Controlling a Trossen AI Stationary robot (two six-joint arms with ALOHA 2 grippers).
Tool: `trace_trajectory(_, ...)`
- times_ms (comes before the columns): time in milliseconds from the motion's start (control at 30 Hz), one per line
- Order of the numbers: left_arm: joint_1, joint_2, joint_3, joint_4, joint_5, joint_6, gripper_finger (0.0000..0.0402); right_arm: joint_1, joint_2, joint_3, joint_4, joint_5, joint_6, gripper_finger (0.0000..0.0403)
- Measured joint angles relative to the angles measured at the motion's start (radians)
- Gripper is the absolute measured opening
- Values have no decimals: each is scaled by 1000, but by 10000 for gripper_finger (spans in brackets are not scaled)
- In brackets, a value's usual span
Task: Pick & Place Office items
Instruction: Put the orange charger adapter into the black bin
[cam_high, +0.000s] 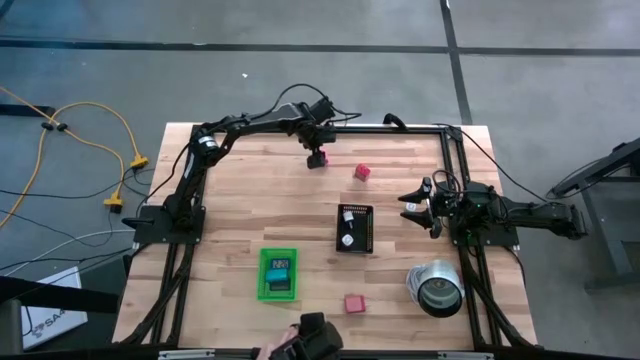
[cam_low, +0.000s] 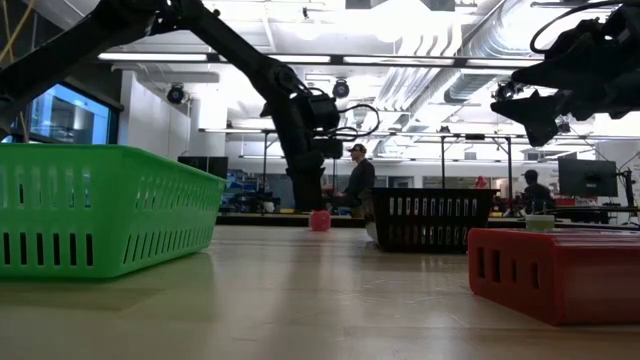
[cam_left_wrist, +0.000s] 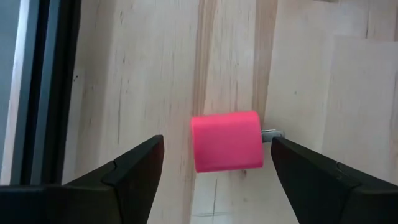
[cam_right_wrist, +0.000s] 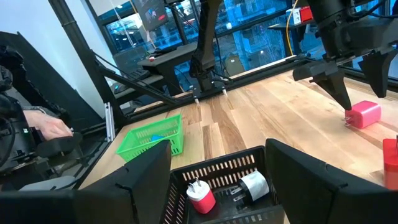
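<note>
Left hand (cam_left_wrist: 214, 180) is spread wide, nothing gripped, poised right over a pink block (cam_left_wrist: 226, 141) at the far edge of the counter (cam_high: 250, 190), close to the frame rail. The block sits squarely between the two fingers, neither one touching it: bright pink, boxy with rounded corners, a small metal prong sticking out of one side, lying flat on the wood. Over on the other side, the right hand (cam_high: 418, 207) hangs above the counter beside the black basket (cam_high: 366, 228), fingers parted and empty. In that basket lie a red-and-white plug piece (cam_right_wrist: 200, 195) and a white one (cam_right_wrist: 254, 185). Further out: a second pink block (cam_high: 361, 172) near the far edge, a red piece (cam_high: 353, 302) near the front, the green tray (cam_high: 263, 277), and the silver can (cam_high: 436, 286).
</note>
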Motion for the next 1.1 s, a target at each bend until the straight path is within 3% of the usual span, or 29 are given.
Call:
trace_trajectory(900, -13, 20, -2, -3, -23, -21, 289, 0, 0, 0, 0, 0, 0, 248)
trace_trajectory(1100, -13, 20, -2, -3, -24, -20, 264, 0, 0, 0, 0, 0, 0, 248)
